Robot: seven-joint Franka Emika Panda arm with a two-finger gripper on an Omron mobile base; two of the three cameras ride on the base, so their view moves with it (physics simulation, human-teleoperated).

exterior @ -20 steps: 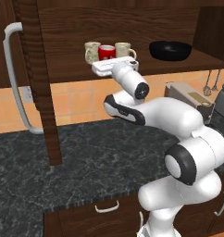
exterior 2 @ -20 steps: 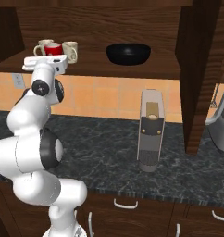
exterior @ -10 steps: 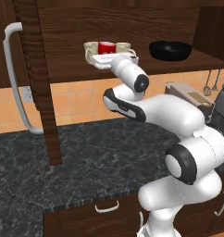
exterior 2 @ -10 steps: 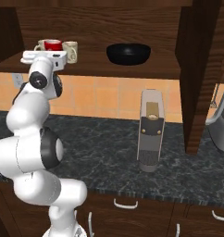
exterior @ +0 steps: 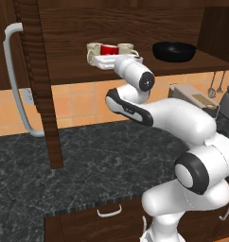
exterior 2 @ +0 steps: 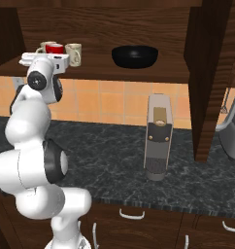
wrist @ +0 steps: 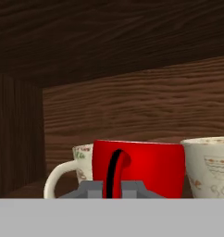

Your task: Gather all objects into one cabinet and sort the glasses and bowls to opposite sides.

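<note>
On the left of the open cabinet's shelf (exterior: 135,71) the small red cup (exterior: 108,48) (exterior 2: 54,48) is between two cream mottled mugs (exterior: 92,48) (exterior: 127,48). The wide black bowl (exterior: 174,50) (exterior 2: 135,56) sits on the same shelf, far to the right. My gripper (exterior: 106,58) (exterior 2: 41,57) is at the shelf's front edge, pointing in at the red cup. In the hand view the gripper's fingers are on either side of the red cup's handle, with one mug (wrist: 70,173) left of it and the other (wrist: 208,166) right. The red cup is held by its handle.
The cabinet door (exterior: 38,80) stands open at the left with its long pale grey bar handle (exterior: 14,80). A tall coffee machine (exterior 2: 158,138) stands on the dark stone counter (exterior 2: 105,160) below. A cabinet side wall (exterior 2: 207,78) rises right of the bowl.
My hand has slid a little left and up along the shelf front, ending centred on the red cup. The red cup has moved up with my hand; the mugs and the bowl have not moved.
</note>
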